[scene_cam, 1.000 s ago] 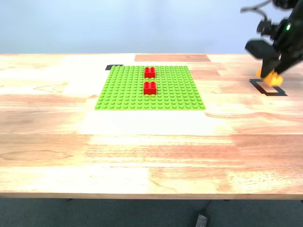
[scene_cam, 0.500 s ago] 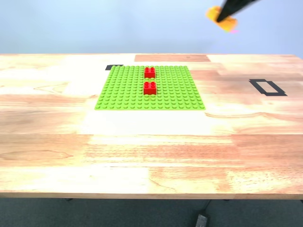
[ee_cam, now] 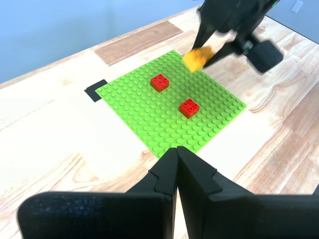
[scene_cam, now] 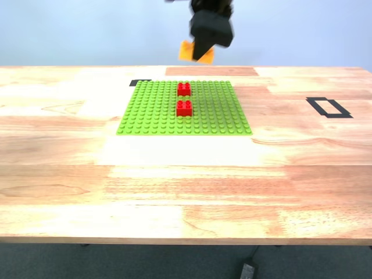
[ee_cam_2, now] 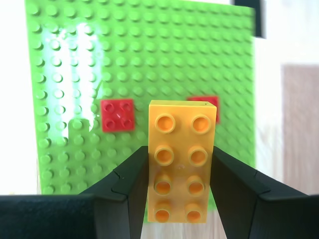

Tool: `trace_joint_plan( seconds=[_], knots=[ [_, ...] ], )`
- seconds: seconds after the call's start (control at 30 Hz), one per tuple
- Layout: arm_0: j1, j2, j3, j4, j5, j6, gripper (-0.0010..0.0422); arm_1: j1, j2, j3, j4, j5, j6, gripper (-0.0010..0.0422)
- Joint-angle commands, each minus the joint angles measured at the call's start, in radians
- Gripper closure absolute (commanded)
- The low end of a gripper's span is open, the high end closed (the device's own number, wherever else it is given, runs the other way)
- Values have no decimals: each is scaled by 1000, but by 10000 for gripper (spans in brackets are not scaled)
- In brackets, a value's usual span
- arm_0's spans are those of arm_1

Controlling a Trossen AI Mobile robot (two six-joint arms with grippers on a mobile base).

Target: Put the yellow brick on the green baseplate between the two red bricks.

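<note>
Hovering above the far edge of the baseplate (scene_cam: 184, 108), my second end effector (scene_cam: 197, 53) grips the yellow brick (scene_cam: 194, 52) by its long sides, well clear of the two red bricks (scene_cam: 183, 99); my first end effector (ee_cam: 177, 164) rests closed and empty. Risks: the brick, twice a red brick's length, may strike either red brick if lowered skewed, or sit off the studs, since the gap looks narrow.
</note>
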Motion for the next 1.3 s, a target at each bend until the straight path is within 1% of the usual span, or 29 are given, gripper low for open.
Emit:
trace_joint_plan(
  seconds=[0.03, 0.33, 0.6, 0.8, 1.3],
  knots=[
    [0, 0, 0, 2, 0, 0, 413, 21, 80, 61, -34, 0, -27, 374],
    [0, -2, 0, 0, 0, 12, 413, 5, 220, 167, -55, 2, -63, 381],
    [0, -10, 0, 1, 0, 14, 412, 5, 299, 180, -61, 1, -56, 389],
    [0, -13, 0, 0, 0, 14, 412, 2, 290, 135, -6, 1, -60, 389],
    [0, -13, 0, 0, 0, 15, 413, -8, 284, 97, 28, -9, -60, 389]
  ],
)
